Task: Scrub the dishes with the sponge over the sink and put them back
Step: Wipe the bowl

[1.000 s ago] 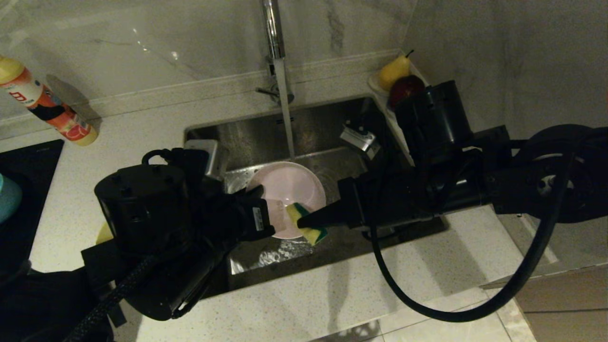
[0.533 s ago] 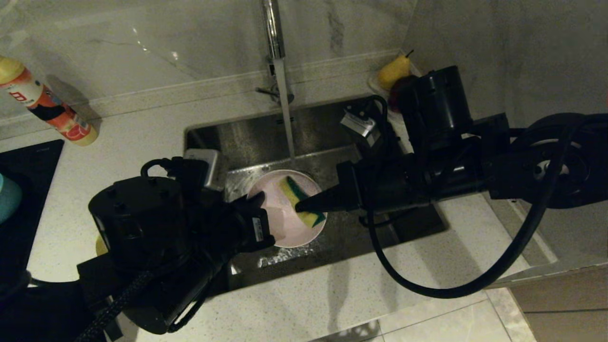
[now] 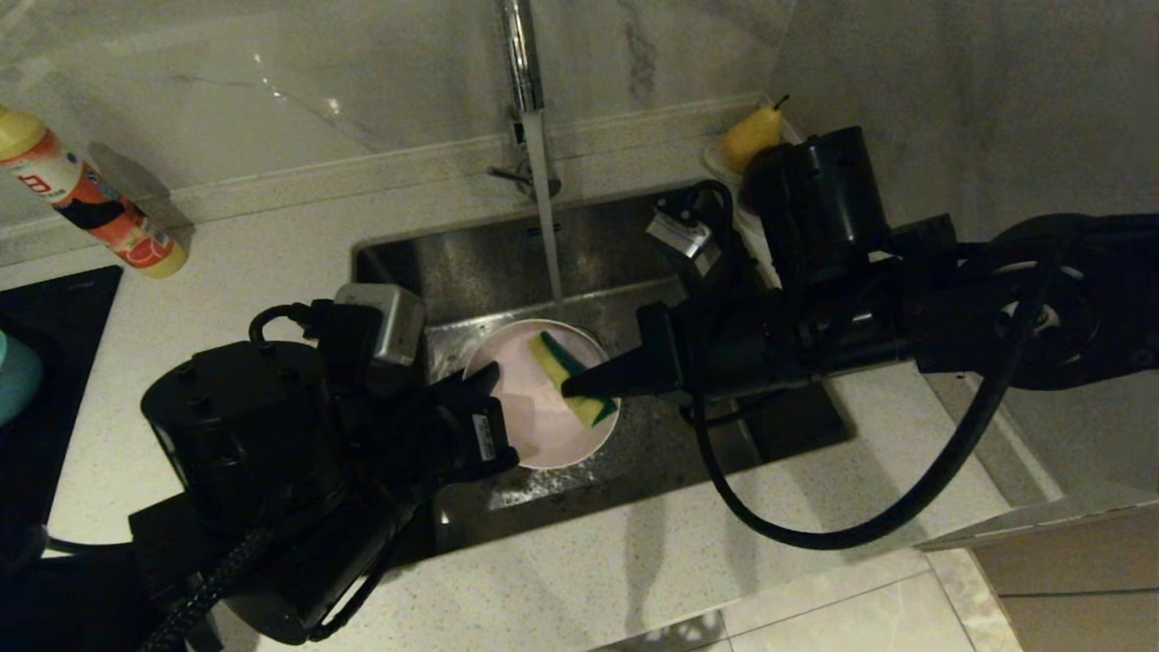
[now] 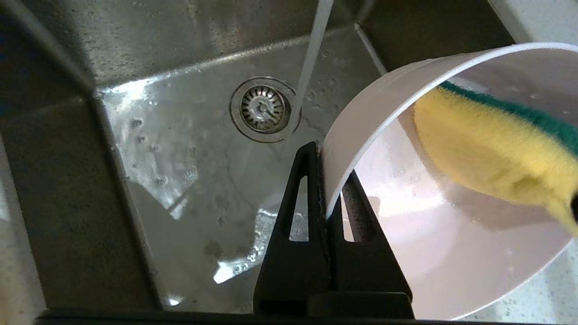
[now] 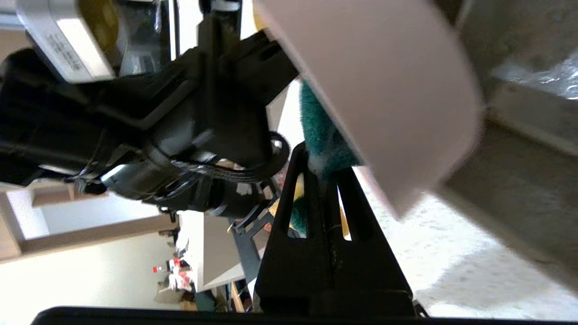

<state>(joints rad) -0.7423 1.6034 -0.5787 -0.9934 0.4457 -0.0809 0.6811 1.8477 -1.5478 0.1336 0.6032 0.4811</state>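
Observation:
A pale pink bowl [image 3: 534, 417] hangs tilted over the sink [image 3: 471, 258], and my left gripper [image 3: 493, 373] is shut on its rim. In the left wrist view the two fingers pinch the bowl's wall [image 4: 361, 135], one inside and one outside, at my left gripper [image 4: 327, 180]. My right gripper [image 3: 572, 389] is shut on the sponge [image 3: 561, 367], which lies against the bowl's inside with its yellow foam [image 4: 487, 149] on the surface. The right wrist view shows the green face [image 5: 320, 135] clamped in my right gripper [image 5: 323, 169] beside the bowl [image 5: 388, 90]. A light blue bowl [image 3: 13, 376] sits at the far left.
Water runs from the tall tap [image 3: 521, 63] down to the drain [image 4: 264, 108]. A small white dish with a pear [image 3: 750, 136] stands at the sink's back right corner. A soap bottle [image 3: 81, 204] stands on the counter at back left, near a black hob [image 3: 63, 326].
The sponge went from the bowl's near rim up into the bowl and across its inside. My left gripper shifted the bowl slightly left and tilted it more.

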